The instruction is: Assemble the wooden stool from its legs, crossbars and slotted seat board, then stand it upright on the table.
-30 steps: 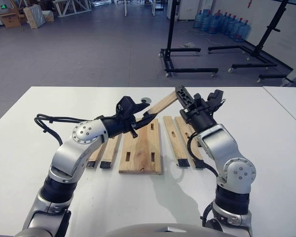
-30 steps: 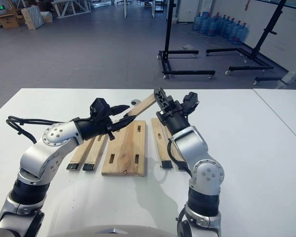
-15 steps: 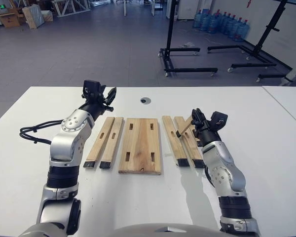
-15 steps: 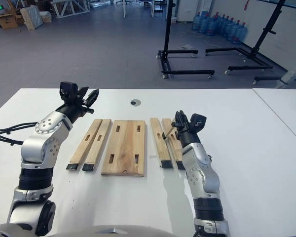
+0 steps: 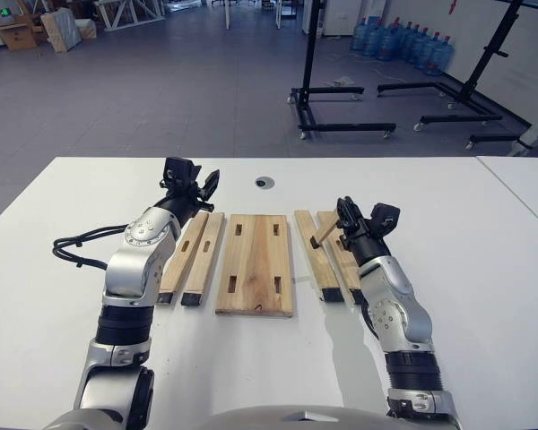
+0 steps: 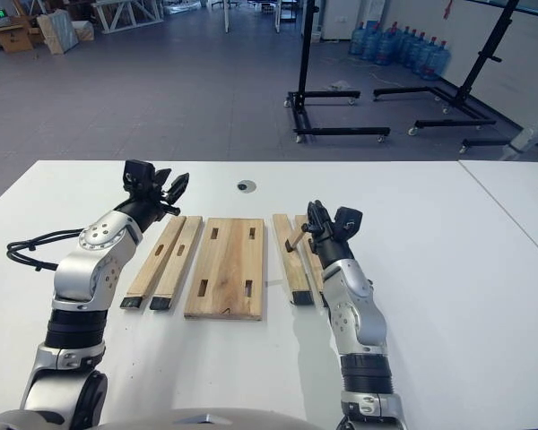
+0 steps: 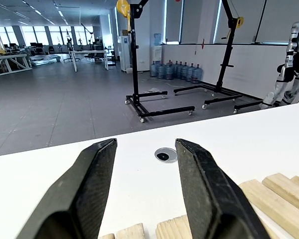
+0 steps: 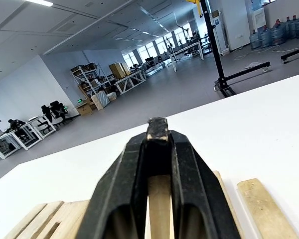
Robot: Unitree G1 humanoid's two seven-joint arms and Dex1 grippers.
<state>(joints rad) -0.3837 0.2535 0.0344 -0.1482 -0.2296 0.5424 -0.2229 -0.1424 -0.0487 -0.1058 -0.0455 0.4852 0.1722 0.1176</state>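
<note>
Crossbar [image 5: 325,235] clamped in right end effector [image 5: 343,217] over right legs [image 5: 316,257]; left end effector [image 7: 144,147] part open above left legs [image 5: 202,260].

Seat board [image 5: 255,262] flat on the table [image 5: 63,340], left leg pair [image 5: 204,260] and right leg pair [image 5: 317,260] beside it.

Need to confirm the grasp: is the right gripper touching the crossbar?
Touching. The right wrist view shows the right gripper closed on the crossbar, both fingers pressed against the wood with no gap.
</note>
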